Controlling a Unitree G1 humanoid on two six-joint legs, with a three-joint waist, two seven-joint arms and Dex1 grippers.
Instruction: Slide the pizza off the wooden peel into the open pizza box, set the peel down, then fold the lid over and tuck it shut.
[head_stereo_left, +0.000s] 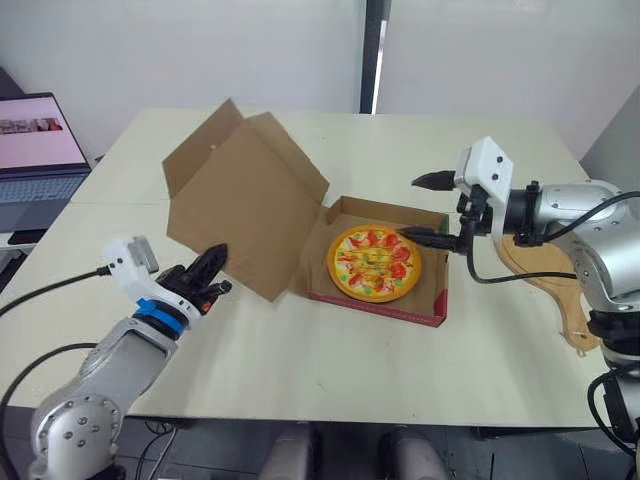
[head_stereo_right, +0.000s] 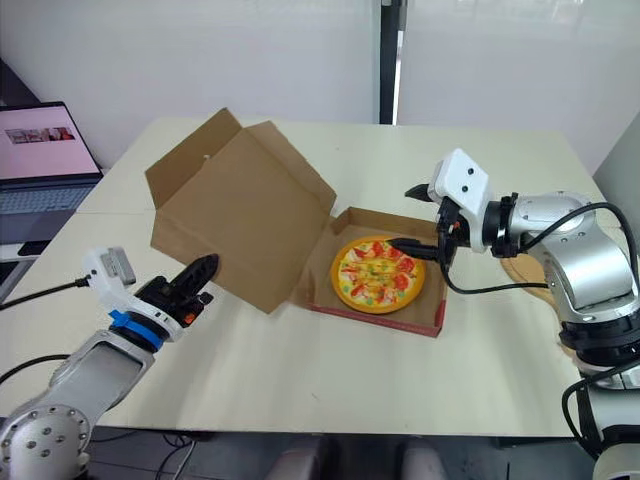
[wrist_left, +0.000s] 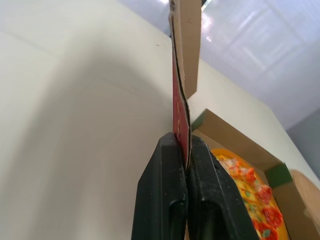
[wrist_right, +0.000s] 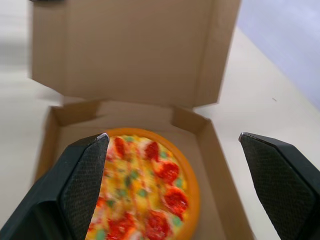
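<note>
Two steps look done: pizza (head_stereo_left: 374, 262) lies in the box (head_stereo_left: 385, 306) beneath your wide-open right gripper (head_stereo_left: 410, 207), peel (head_stereo_left: 545, 265) resting behind it; your left gripper (head_stereo_left: 222, 268) pinches the open lid (head_stereo_left: 250, 195).

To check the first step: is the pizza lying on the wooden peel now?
No, the pizza lies inside the open pizza box, while the wooden peel rests on the table beside it.

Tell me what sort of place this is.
Likely an office or lab room, not a kitchen: pale tables pushed together, an open laptop at the side, plain white walls behind.
</note>
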